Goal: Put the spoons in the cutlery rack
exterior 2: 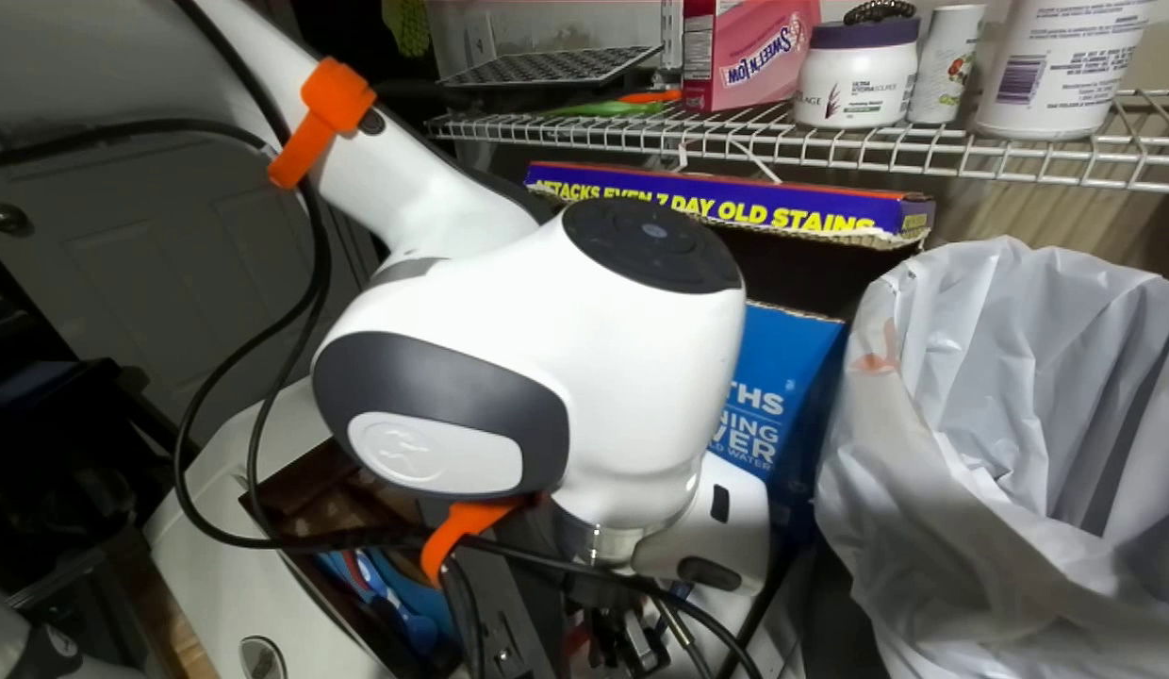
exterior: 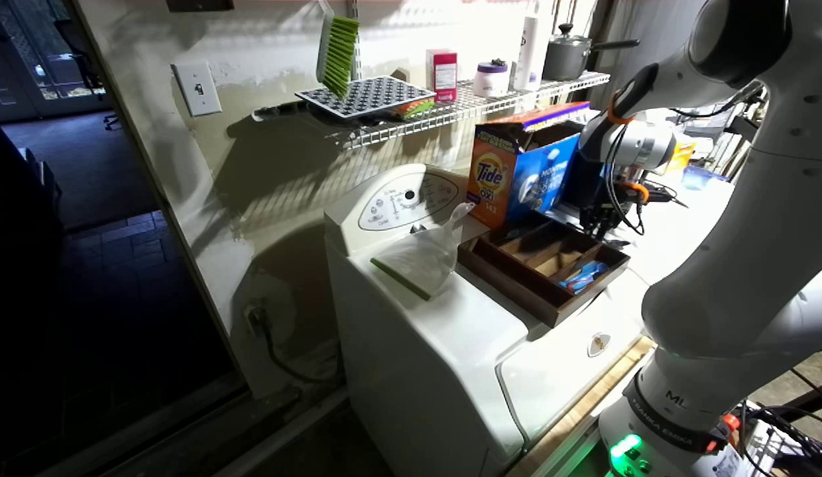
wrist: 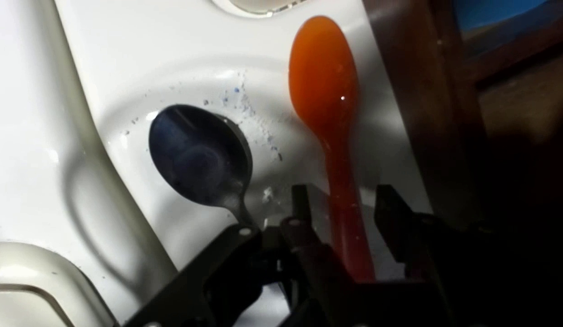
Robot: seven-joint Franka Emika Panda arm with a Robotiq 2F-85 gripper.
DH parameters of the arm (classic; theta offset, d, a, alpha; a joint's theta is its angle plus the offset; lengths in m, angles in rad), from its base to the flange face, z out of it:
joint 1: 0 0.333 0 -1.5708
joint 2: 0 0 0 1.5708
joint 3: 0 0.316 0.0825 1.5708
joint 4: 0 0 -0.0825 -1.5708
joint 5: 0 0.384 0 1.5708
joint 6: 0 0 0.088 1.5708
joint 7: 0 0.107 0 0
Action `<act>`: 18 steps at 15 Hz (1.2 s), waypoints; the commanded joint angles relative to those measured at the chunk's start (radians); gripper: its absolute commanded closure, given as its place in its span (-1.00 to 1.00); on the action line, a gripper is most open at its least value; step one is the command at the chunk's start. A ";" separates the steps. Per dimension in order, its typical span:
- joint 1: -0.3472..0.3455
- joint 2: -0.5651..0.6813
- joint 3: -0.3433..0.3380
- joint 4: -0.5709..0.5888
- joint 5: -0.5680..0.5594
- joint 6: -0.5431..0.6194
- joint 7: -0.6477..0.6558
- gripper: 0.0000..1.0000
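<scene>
Harsh light throws barred shadows [exterior: 358, 177] over a patchily painted wall [exterior: 285, 159] bearing a toggle switch [exterior: 197, 89] and wire shelf [exterior: 417, 124]. Past the doorframe [exterior: 160, 199], dim tiling [exterior: 113, 245] meets plain flooring [exterior: 99, 165] before a glass-paned door [exterior: 53, 93].

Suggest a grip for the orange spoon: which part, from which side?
I'd bring the gripper down from above and close across the handle of the orange spoon: it is narrow, the bowl wide and rounded. The dark spoon lies on one side and the rack on the other, so a sideways approach looks cramped.
</scene>
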 commanded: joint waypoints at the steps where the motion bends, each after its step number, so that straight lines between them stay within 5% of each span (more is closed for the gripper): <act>1: -0.017 0.022 0.011 0.030 0.022 -0.029 -0.023 -0.49; 2: -0.017 0.023 0.011 0.030 0.022 -0.030 -0.024 -0.65; 3: -0.018 0.025 0.012 0.031 0.021 -0.031 -0.024 -0.13; 4: -0.018 0.026 0.012 0.032 0.022 -0.032 -0.024 0.14; 10: -0.016 0.036 0.011 0.035 0.010 -0.029 -0.016 0.91; 18: -0.005 -0.007 0.003 0.037 -0.052 -0.029 0.008 0.91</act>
